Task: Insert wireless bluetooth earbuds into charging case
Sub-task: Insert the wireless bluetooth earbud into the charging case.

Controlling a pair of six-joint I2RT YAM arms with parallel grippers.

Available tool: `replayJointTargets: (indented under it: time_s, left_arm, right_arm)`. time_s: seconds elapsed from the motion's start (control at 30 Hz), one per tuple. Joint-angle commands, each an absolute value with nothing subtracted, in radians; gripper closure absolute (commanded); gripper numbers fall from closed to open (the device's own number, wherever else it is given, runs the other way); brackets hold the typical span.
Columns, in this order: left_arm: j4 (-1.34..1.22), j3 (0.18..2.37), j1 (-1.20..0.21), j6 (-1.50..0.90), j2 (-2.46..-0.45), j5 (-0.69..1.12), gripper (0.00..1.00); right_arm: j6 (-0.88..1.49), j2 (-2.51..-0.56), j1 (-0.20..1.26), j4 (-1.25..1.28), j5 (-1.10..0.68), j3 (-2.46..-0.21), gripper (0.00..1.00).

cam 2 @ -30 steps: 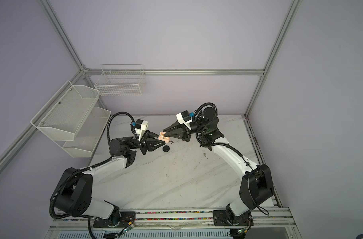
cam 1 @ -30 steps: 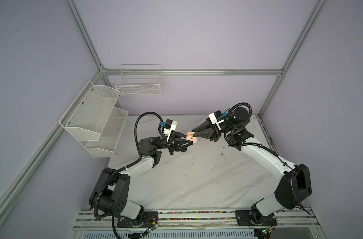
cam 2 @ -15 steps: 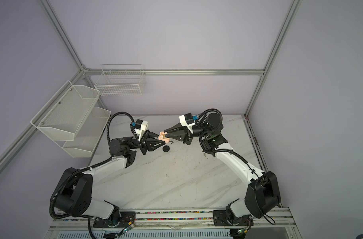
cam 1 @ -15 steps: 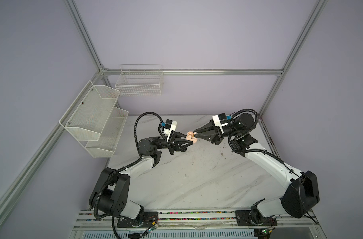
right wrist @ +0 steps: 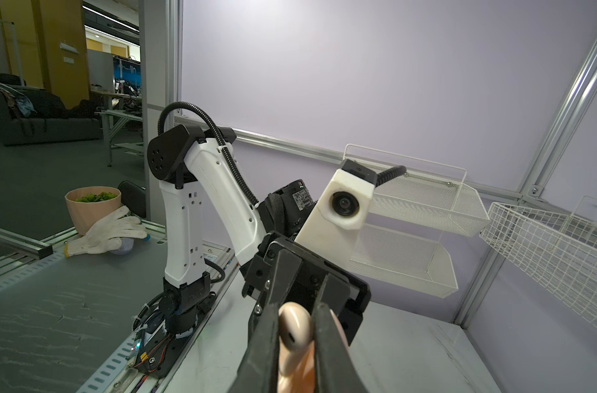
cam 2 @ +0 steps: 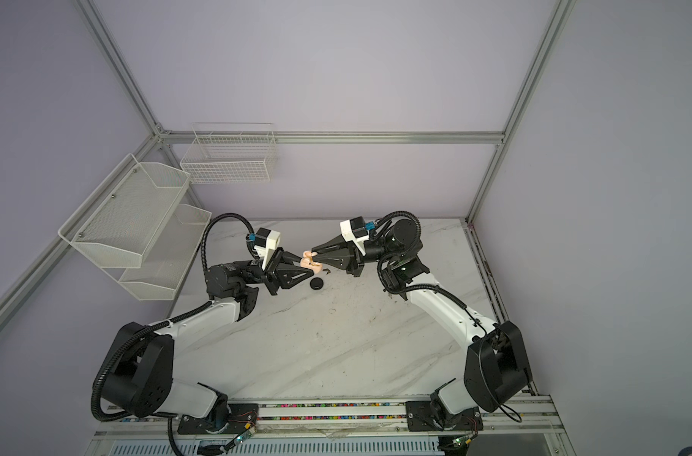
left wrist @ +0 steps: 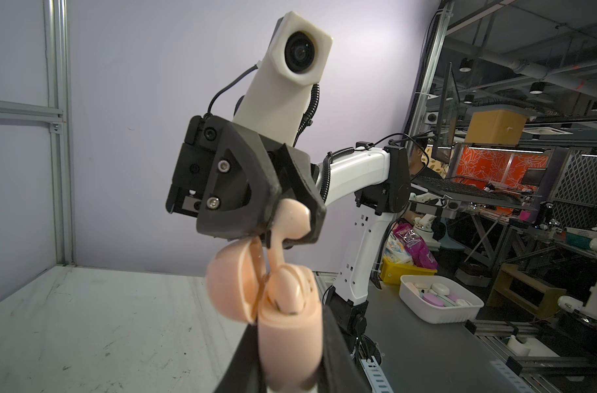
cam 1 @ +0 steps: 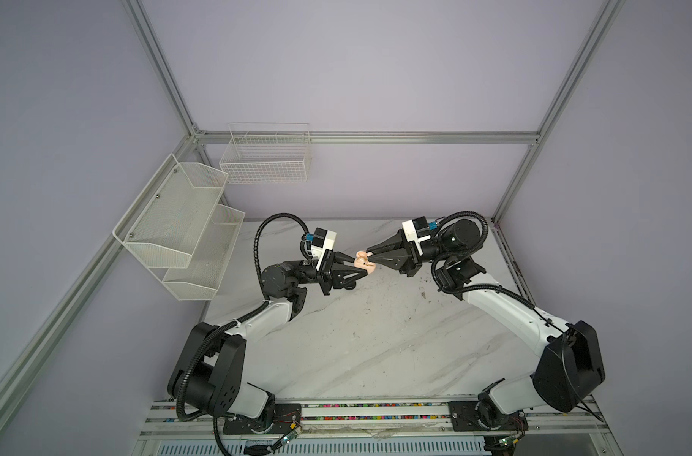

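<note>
Pale pinkish-cream plastic, both parts. The earbud (left wrist: 288,221) is pinched by its rounded head in the right gripper (right wrist: 295,335), whose jaws stand narrow and closed on it. Its stem points down toward the charging case (left wrist: 287,340).

The stem's tip is at the mouth of the case. It lies between the hinged lid (left wrist: 227,289), which stands open, and a rounded pale form (left wrist: 288,289) in the body that appears to be a bud already seated. How deep the tip sits cannot be told.

The left gripper (left wrist: 290,369) clamps the case by its lower body, jaws tight on it. Both top views show the case held in the air above the far part of the marble table (cam 2: 336,355). On the table below lie a black round item (cam 2: 317,283) and a small dark scrap (cam 2: 328,271), both apart from the grippers.

Assessment: the step in hand is insertion of the bud into its well. The next move calls for a short push along the stem's axis with the case held steady. Release should come only once the head is down, followed by withdrawal clear of the lid.
</note>
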State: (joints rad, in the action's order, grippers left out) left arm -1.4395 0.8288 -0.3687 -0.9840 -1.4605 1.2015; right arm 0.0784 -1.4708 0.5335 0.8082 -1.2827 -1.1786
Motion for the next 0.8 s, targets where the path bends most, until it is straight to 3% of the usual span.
replayJointTargets:
  time_s: [0.0,0.77]
  left_arm:
    - [-1.502,0.897,-0.373,-0.965,-1.434,1.187,1.0]
    - [-1.502,0.893,-0.373,-0.958,-1.429,1.184,1.0]
  right_arm:
    - [0.082,-1.447,0.549,0.833,-1.27,-1.16,1.0]
    - [0.145,-1.404,0.569,0.871,-1.254,-1.094,1.0]
